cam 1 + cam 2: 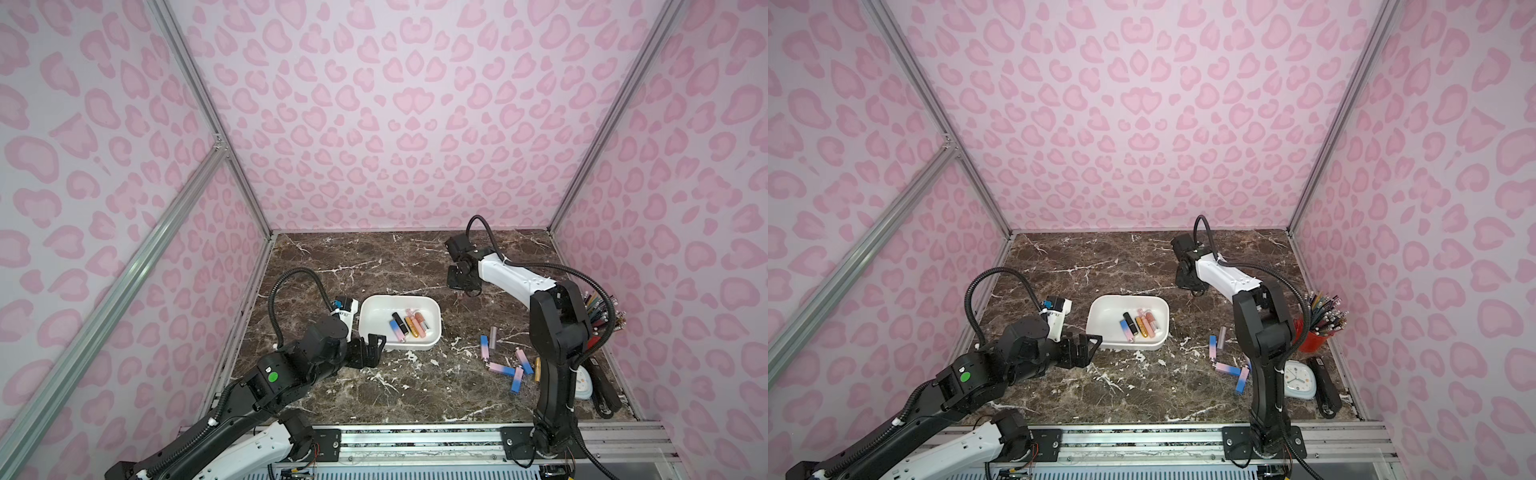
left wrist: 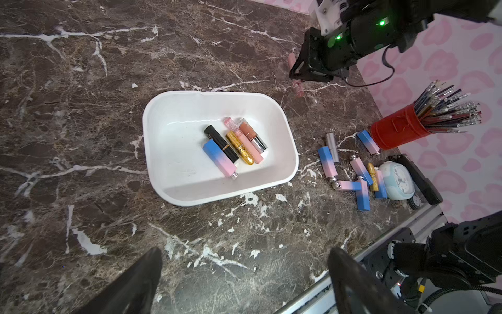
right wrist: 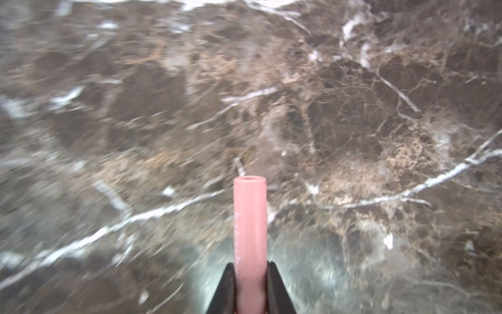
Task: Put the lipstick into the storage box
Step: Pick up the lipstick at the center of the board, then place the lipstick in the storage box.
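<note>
Right pincer [image 3: 250, 267] holds a pink lipstick [image 3: 249, 217], low over the marble surface [image 3: 353, 108] just past the storage box [image 1: 374, 316]; best lift it clear of the rim, then release low among the lipsticks [image 2: 236, 146] inside. Both top views hide the held one behind the pincer, which only the wrist views reveal; left pincer [image 1: 372, 345] gapes empty beside the box.

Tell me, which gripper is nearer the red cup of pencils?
Right. The right gripper, holding a pink lipstick, hangs past the far corner of the storage box, on the same side as the red cup. The left gripper, open, is across the box from the cup.
</note>
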`<state>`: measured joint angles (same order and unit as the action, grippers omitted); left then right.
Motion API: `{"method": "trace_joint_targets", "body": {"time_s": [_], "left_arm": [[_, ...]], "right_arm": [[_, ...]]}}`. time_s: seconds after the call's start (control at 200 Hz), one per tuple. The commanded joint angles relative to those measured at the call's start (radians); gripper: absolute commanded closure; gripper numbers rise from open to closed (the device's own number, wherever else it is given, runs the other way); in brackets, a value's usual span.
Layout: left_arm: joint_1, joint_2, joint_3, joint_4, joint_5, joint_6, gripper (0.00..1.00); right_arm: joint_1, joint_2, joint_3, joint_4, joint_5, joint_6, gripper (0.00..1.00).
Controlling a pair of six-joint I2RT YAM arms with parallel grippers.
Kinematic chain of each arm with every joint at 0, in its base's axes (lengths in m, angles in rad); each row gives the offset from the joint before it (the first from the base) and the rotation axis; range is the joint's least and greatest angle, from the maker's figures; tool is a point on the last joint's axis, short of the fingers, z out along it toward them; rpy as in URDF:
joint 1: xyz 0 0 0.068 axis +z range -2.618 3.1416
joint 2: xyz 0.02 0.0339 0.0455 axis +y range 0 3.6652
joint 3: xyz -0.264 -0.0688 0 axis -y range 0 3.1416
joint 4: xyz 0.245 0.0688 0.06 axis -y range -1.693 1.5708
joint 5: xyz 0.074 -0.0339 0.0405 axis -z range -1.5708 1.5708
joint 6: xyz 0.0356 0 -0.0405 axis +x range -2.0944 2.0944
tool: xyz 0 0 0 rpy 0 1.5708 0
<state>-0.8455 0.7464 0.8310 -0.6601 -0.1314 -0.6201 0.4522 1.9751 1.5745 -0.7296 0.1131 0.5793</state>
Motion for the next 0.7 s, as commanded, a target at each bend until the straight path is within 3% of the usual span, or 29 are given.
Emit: {"method": "trace_joint_targets", "body": {"time_s": [0.0, 0.215, 0.415, 0.695], "left_arm": [[0.001, 0.003, 0.021, -0.026, -0.020, 0.002, 0.02], [0.000, -0.013, 0.023, -0.043, -0.031, -0.007, 0.02], [0.002, -0.036, -0.011, -0.045, -0.026, -0.030, 0.02], [0.001, -0.048, -0.026, -0.054, -0.017, -0.056, 0.02]], "right_arm": [[0.055, -0.062, -0.033, -0.013, 0.017, -0.021, 0.80], [0.225, -0.143, -0.051, -0.016, 0.030, -0.002, 0.79], [0.363, -0.125, -0.063, 0.009, 0.012, -0.009, 0.79], [0.403, -0.040, -0.172, 0.115, -0.034, -0.009, 0.79]]}}
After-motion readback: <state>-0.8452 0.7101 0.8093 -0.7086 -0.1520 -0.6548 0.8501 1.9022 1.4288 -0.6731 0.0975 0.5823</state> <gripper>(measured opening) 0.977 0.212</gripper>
